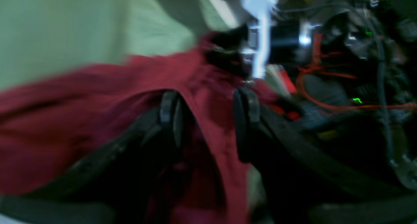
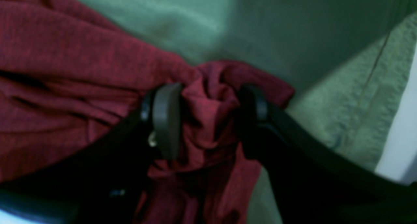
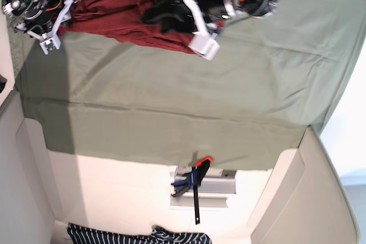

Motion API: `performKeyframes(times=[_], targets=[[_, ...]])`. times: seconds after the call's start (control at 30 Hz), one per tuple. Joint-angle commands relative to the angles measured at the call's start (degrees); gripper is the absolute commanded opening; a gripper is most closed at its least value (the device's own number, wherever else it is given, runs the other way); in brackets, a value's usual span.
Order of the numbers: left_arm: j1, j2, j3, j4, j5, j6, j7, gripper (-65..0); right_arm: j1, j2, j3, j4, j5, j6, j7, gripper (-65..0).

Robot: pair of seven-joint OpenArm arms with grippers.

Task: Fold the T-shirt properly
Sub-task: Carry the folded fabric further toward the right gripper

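The red shirt point(image 3: 114, 4) lies crumpled along the bench point(image 3: 114, 192) edge where both arms stand, on the green cloth point(image 3: 171, 101) that covers most of the top. It is bunched between the arms and does not lie flat.

The right gripper point(image 2: 210, 116) is clamped on a wad of the shirt: twisted fabric fills the gap between its fingers point(image 2: 166, 119) and spills below them, with more of the shirt spread to one side over the cloth.

The left wrist view is blurred. The left gripper point(image 1: 208, 119) has a ridge of shirt running between its jaws, fabric touching both, so it appears to be gripping the shirt. The other arm's wiring shows just past the fabric.

At the opposite edge a clamp point(image 3: 194, 181) with a red and blue handle sits on the bare bench, and a striped garment point(image 3: 131, 235) lies beyond it, well apart from the shirt.
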Motion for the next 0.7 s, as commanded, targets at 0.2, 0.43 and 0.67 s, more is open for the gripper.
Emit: performKeyframes(times=[0.2, 0.43, 0.67], targets=[[-0.1, -5.6, -1.8, 1.0, -0.8, -0.5, 1.2, -37.9, 0.8, 0.8, 0.3, 0.6, -0.3, -0.4, 0.3, -36.2], [1.9, -6.0, -1.7, 1.0, -0.8, -0.5, 1.1, -35.5, 0.8, 0.8, 0.3, 0.6, -0.3, -0.4, 0.2, -36.2], [2.3, -6.0, -1.7, 1.3, -0.9, -0.5, 1.1, -33.5, 0.8, 0.8, 0.3, 0.6, -0.3, -0.4, 0.2, -36.2]])
